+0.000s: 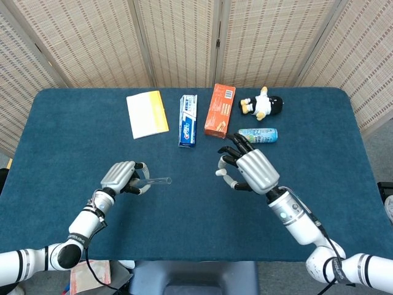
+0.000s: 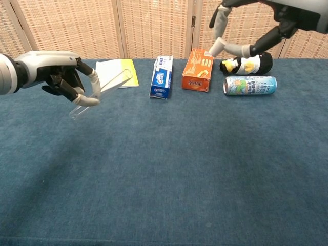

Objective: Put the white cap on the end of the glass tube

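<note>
My left hand point(image 1: 123, 177) holds the clear glass tube point(image 1: 156, 180) above the blue table, the tube's free end pointing right toward the middle. In the chest view the same hand point(image 2: 61, 77) grips the tube point(image 2: 105, 89) near its middle, and the tube tilts up and to the right. My right hand point(image 1: 252, 169) is raised over the table's centre right and pinches the small white cap point(image 1: 220, 174) between thumb and a finger. The chest view shows this hand point(image 2: 277, 13) high at the top right, with the cap point(image 2: 213, 49) at its fingertips. Cap and tube are well apart.
Along the back of the table point(image 1: 196, 215) lie a white and yellow notepad point(image 1: 147, 114), a blue toothpaste box point(image 1: 188, 120), an orange box point(image 1: 220, 110), a penguin plush point(image 1: 262, 104) and a can on its side point(image 1: 257, 135). Woven screens stand behind.
</note>
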